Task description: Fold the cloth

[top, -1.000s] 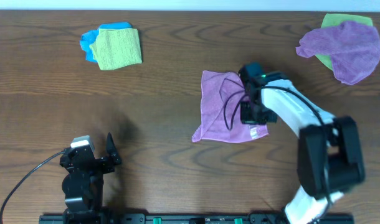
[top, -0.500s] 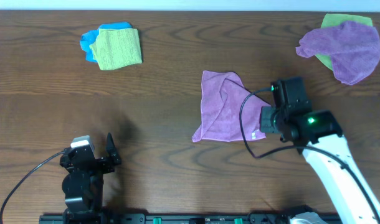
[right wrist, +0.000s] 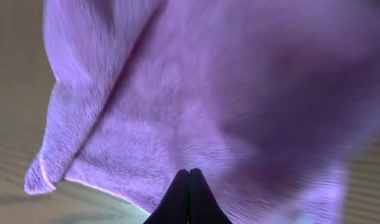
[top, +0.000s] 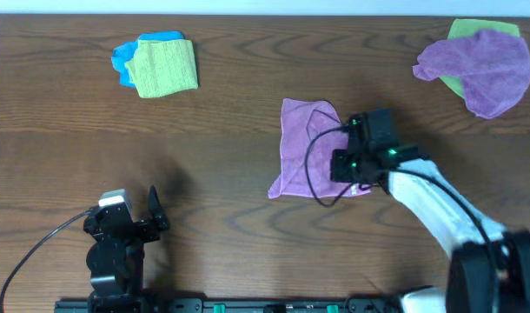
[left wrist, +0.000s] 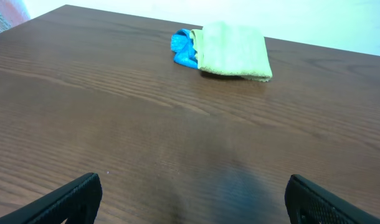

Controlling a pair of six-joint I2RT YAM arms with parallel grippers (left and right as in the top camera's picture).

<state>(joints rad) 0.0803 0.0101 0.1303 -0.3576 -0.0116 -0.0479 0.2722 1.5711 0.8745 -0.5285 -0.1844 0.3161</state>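
- The pinkish-purple cloth (top: 307, 148) lay rumpled near the middle of the wooden table (top: 230, 130), creased by a fold.
- The right gripper (right wrist: 189, 186) hung over its right edge, fingers pressed together; whether they pinched fabric could not be told.
- The left gripper (left wrist: 193, 198) sat wide open and empty at the near left, well apart.
- A lime-green cloth (top: 165, 68) lay on a blue cloth (top: 122, 59), far left.
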